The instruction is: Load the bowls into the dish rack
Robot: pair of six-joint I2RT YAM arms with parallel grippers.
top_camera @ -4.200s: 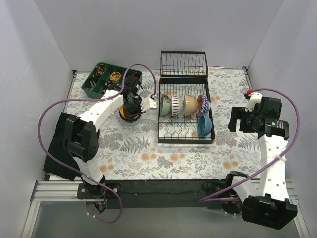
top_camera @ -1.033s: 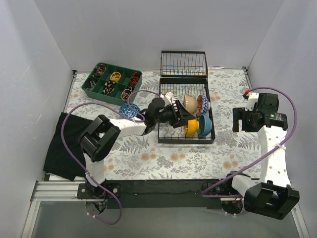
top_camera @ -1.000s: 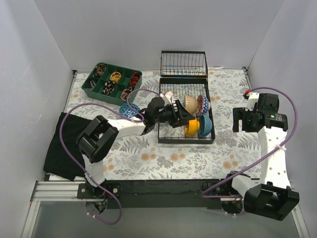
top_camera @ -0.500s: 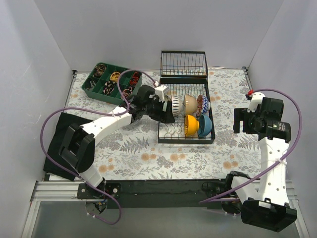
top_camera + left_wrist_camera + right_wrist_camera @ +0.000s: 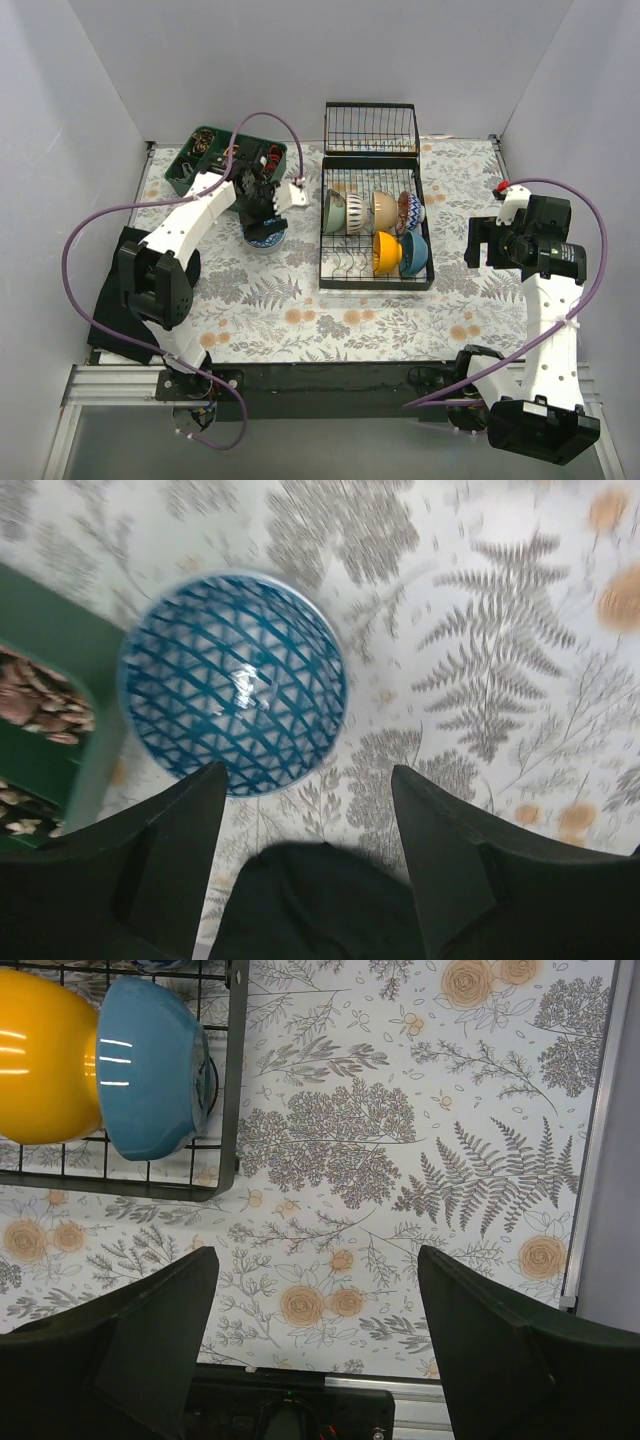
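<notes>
Floral table cover (image 5: pixel 300 310) with the dish rack (image 5: pixel 375 215) set centre-right on it.

Rack load: rear row of bowls (image 5: pixel 357 213) is four on edge between the tines. In front of them are the orange-yellow bowl (image 5: pixel 385 252) and the solid blue bowl (image 5: pixel 414 253), side by side.

One bowl is not in yet: the blue lattice bowl (image 5: pixel 266 235). It sits mouth up on the cover just left of the rack, with the green tray (image 5: pixel 190 170) further left and back.

Left gripper (image 5: pixel 262 205) is directly over that bowl, pointing down, jaws part open and holding nothing. Wrist view: the bowl (image 5: pixel 232 683) lies just past the fingertips, off-centre toward the tray side. Its near rim is level with the tips and it's not between the fingers (image 5: pixel 170 860) yet. It's round, so there's no long axis to line up with, and my read is a rim pinch after a small shift toward the tray.

Right gripper (image 5: pixel 490 240) is well right of the rack, wide and also empty, and sees the rack's near right corner with the orange-yellow and solid blue bowls in it. The left gripper is clearly the nearer one.
</notes>
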